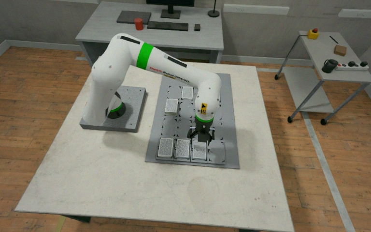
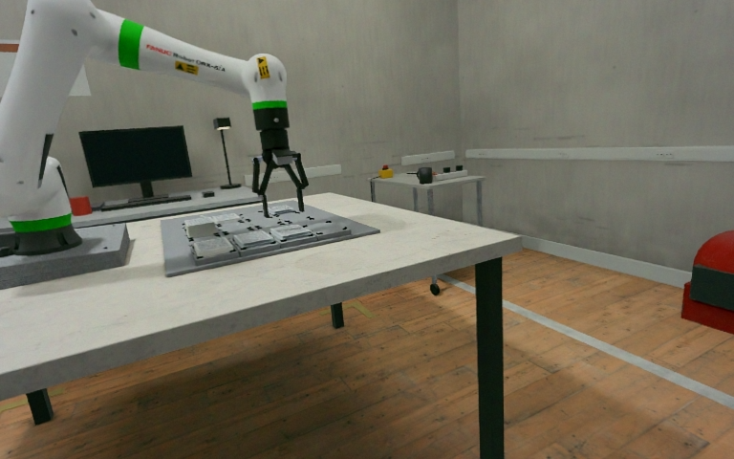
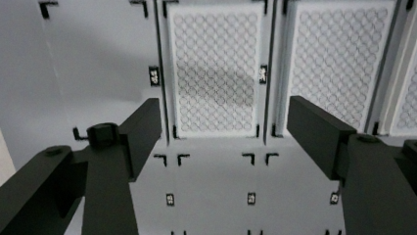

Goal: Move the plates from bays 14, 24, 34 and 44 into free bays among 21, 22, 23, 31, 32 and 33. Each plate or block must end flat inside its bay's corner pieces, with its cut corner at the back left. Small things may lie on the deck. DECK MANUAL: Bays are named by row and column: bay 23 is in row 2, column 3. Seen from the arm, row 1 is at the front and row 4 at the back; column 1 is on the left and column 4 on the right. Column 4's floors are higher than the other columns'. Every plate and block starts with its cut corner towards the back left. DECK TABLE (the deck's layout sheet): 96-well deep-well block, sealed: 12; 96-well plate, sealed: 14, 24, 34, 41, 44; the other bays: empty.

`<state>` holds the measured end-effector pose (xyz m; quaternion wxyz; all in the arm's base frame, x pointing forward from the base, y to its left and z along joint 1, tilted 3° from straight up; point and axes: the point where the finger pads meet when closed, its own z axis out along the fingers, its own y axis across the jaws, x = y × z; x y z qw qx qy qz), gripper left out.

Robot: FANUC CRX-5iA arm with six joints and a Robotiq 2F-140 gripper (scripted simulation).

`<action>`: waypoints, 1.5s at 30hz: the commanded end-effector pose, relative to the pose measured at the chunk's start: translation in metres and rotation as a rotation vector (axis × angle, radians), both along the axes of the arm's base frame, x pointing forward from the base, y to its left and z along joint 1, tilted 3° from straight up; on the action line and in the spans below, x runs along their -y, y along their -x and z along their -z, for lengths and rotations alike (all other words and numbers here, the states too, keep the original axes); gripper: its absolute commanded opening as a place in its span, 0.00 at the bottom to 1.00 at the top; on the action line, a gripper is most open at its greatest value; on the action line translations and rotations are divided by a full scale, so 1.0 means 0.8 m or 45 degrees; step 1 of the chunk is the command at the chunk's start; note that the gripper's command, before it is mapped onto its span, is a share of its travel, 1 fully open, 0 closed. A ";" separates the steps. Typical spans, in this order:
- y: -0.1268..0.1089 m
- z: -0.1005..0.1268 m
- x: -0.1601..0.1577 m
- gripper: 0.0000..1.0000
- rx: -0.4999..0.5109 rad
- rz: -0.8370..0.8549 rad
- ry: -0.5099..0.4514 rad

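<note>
My gripper (image 1: 200, 140) (image 2: 284, 211) (image 3: 223, 114) is open and empty above the deck, around the column 4 end of row 3. The sealed plate (image 1: 199, 150) (image 2: 292, 232) (image 3: 215, 73) in bay 34 lies mostly beyond the fingers in the wrist view. The plate in bay 24 (image 1: 182, 149) (image 2: 253, 238) (image 3: 338, 64) and the plate in bay 14 (image 1: 165, 147) (image 2: 213, 248) (image 3: 409, 108) lie flat on the raised column. Bay 44 (image 1: 216, 152) (image 3: 98, 54) is empty. A plate (image 1: 187, 92) lies in bay 21. The arm hides bay 31 in the top view.
The taller deep-well block (image 1: 171, 107) (image 2: 202, 229) stands in bay 12. Another plate (image 2: 281, 208) is in bay 41, mostly hidden by the arm in the top view. A tiny pale spot shows around bay 22. The raised floors of column 4 form a step along the deck (image 1: 232, 131).
</note>
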<state>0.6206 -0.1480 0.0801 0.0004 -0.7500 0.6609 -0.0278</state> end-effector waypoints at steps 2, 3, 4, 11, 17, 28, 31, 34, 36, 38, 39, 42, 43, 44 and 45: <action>-0.007 -0.002 0.018 0.70 0.002 0.000 0.000; -0.009 -0.002 0.022 0.70 0.002 0.000 0.000; -0.009 -0.002 0.022 0.70 0.002 0.000 0.000; -0.009 -0.002 0.022 0.70 0.002 0.000 0.000; -0.009 0.006 0.022 0.70 0.002 0.000 0.000; -0.010 0.021 0.023 0.70 0.002 0.000 0.000; -0.010 0.026 0.023 0.70 0.002 0.000 0.000; -0.010 0.031 0.023 0.70 0.002 0.000 0.000; -0.010 0.034 0.023 0.70 0.002 0.000 0.000; -0.010 0.037 0.023 0.70 0.002 0.000 0.000; -0.010 0.039 0.023 0.70 0.002 0.000 0.000; -0.010 0.040 0.023 0.70 0.002 0.000 0.000; -0.010 0.040 0.023 0.70 0.002 0.000 0.000; -0.010 0.040 0.023 0.70 0.002 0.000 0.000; -0.010 0.040 0.023 0.70 0.002 0.000 0.000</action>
